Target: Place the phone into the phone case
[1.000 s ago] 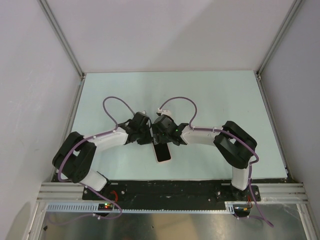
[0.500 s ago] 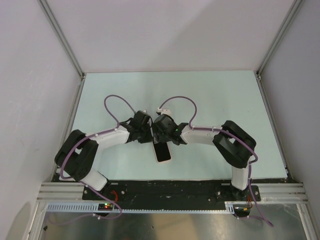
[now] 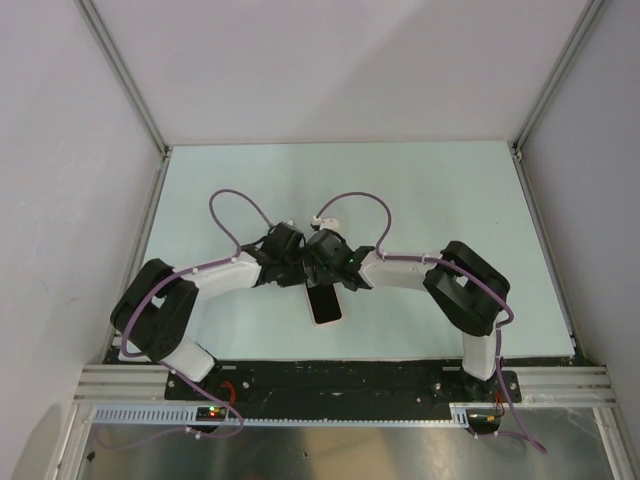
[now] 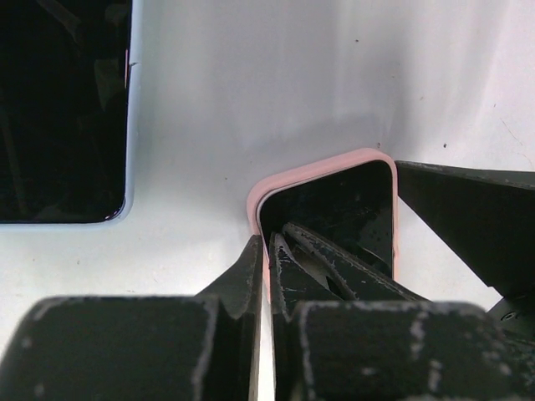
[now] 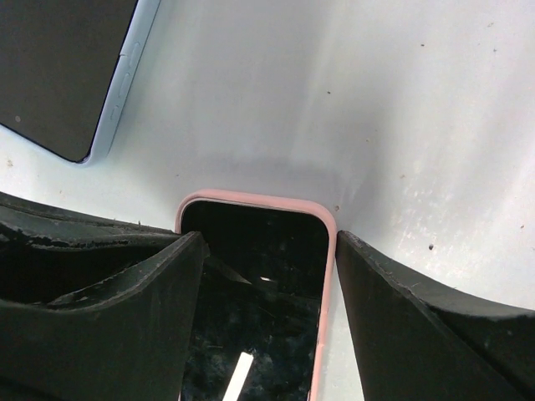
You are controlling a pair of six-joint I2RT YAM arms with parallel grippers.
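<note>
The phone case (image 5: pixel 328 276) is a pink rim around the phone's glossy black screen. It lies on the table under both grippers, and its near end shows in the top view (image 3: pixel 323 304). My left gripper (image 4: pixel 267 244) is shut on the case's left rim (image 4: pixel 255 209), one finger outside it and one over the black screen. My right gripper (image 5: pixel 269 242) is open and straddles the case's width. Another device (image 4: pixel 63 109), black screen up with a light blue edge, lies apart at the upper left of both wrist views (image 5: pixel 67 67). It is hidden in the top view.
The pale table (image 3: pixel 420 200) is walled by grey panels left, right and back, with a metal rail along the near edge (image 3: pixel 340 385). Purple cables (image 3: pixel 235 205) loop above both wrists. The two grippers (image 3: pixel 305 265) stand close together.
The left arm has edged slightly towards the right gripper. The case and the right arm have hardly moved.
</note>
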